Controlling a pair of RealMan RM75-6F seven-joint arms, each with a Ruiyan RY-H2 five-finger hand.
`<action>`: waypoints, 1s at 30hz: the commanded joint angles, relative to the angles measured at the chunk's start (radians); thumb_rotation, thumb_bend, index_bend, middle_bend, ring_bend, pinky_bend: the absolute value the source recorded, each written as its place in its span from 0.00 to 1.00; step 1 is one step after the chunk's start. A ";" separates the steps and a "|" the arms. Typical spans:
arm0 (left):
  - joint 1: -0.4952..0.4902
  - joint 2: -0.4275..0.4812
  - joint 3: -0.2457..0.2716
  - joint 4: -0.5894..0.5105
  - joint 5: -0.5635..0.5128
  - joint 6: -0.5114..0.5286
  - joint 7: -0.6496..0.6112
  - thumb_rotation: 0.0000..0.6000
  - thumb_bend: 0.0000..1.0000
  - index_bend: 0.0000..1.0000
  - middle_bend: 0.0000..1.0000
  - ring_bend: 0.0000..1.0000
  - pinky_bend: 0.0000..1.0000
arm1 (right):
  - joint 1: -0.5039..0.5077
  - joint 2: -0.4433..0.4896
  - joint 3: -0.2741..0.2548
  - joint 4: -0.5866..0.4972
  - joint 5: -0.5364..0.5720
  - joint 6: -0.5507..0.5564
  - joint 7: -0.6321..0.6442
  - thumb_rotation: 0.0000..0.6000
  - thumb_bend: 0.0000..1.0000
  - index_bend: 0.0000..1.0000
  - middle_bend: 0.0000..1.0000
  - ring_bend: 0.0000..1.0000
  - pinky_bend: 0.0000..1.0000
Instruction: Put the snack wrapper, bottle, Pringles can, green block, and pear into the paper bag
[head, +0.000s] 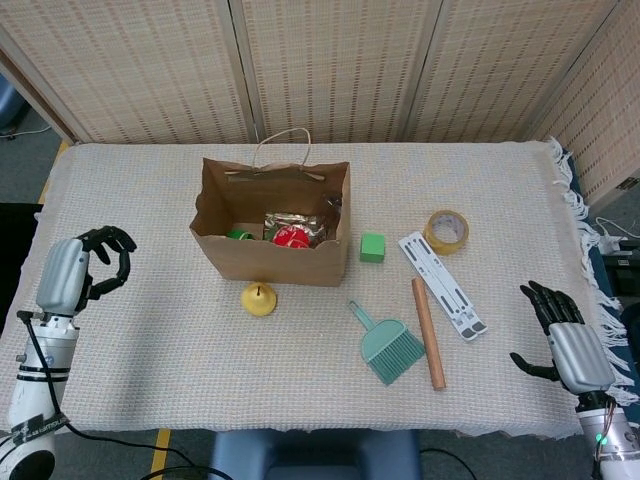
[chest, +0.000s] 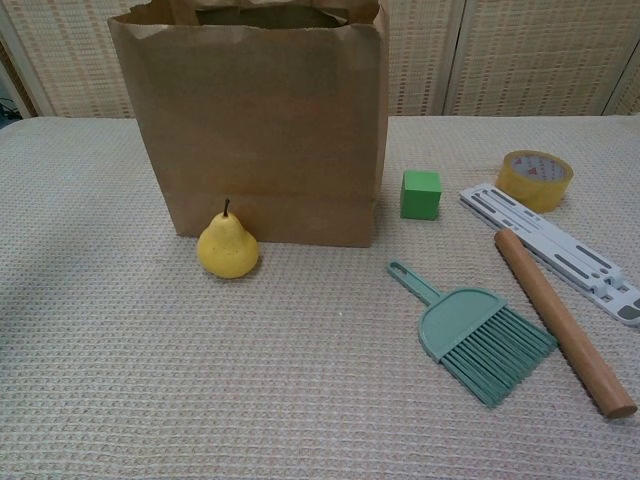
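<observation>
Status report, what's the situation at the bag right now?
Left hand and right hand empty, off to the sides. Pear and green block outside paper bag. Nothing blocking.
</observation>
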 joint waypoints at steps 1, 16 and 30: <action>0.060 0.028 0.163 0.115 0.222 -0.017 -0.031 1.00 0.55 0.48 0.49 0.46 0.56 | 0.001 -0.002 0.001 -0.001 0.004 -0.002 -0.006 1.00 0.11 0.00 0.00 0.00 0.00; -0.150 -0.084 0.278 0.256 0.478 -0.391 0.351 1.00 0.36 0.00 0.00 0.00 0.11 | 0.005 0.000 0.004 -0.001 0.006 -0.006 -0.002 1.00 0.11 0.00 0.00 0.00 0.00; -0.335 -0.279 0.193 0.380 0.345 -0.593 0.460 1.00 0.36 0.00 0.00 0.00 0.10 | 0.010 0.014 0.001 -0.011 0.011 -0.023 0.026 1.00 0.11 0.00 0.00 0.00 0.00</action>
